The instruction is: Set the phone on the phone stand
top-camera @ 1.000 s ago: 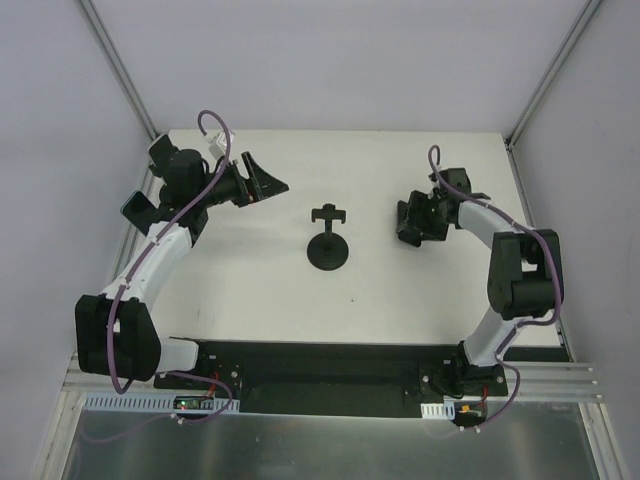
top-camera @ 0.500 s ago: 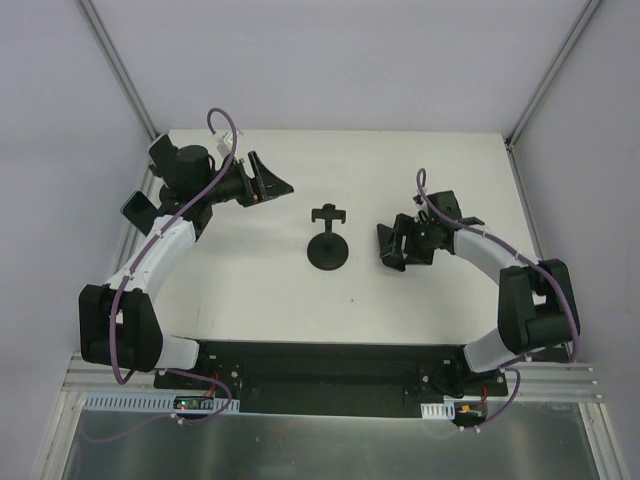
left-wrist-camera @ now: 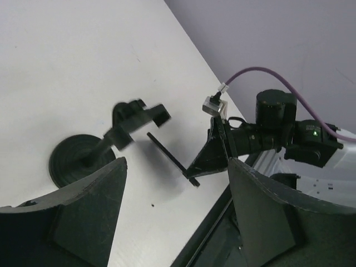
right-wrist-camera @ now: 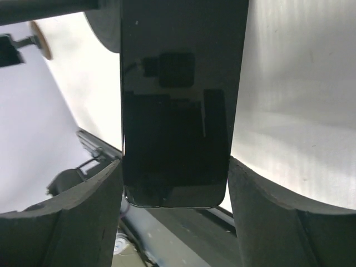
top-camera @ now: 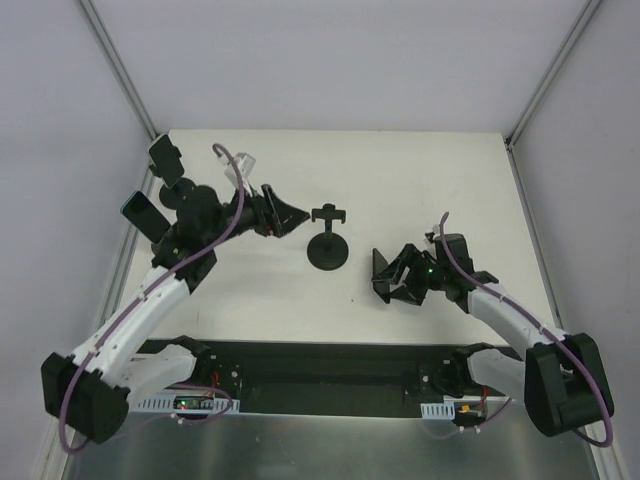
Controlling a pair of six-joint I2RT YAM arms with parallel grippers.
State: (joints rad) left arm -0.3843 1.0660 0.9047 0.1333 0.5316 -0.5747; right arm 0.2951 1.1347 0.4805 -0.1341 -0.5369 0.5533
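The black phone stand (top-camera: pixel 328 243) is upright mid-table, with a round base and a small cradle on top; the left wrist view shows the stand (left-wrist-camera: pixel 100 150) too. My right gripper (top-camera: pixel 386 279) is shut on the phone (right-wrist-camera: pixel 177 100), a dark glossy slab that fills the gap between both fingers. It hovers to the near right of the stand. From the left wrist the phone (left-wrist-camera: pixel 169 158) looks edge-on, a thin black line. My left gripper (top-camera: pixel 293 213) is open and empty, just left of the stand's cradle.
Two phones on stands sit at the table's left edge behind the left arm. A black base plate (top-camera: pixel 320 365) runs along the near edge. Grey walls and metal rails close in the back and sides.
My right arm has swung toward the near edge and left, carrying the phone. My left arm has reached right, bringing its gripper close beside the stand, jaws slightly narrower.
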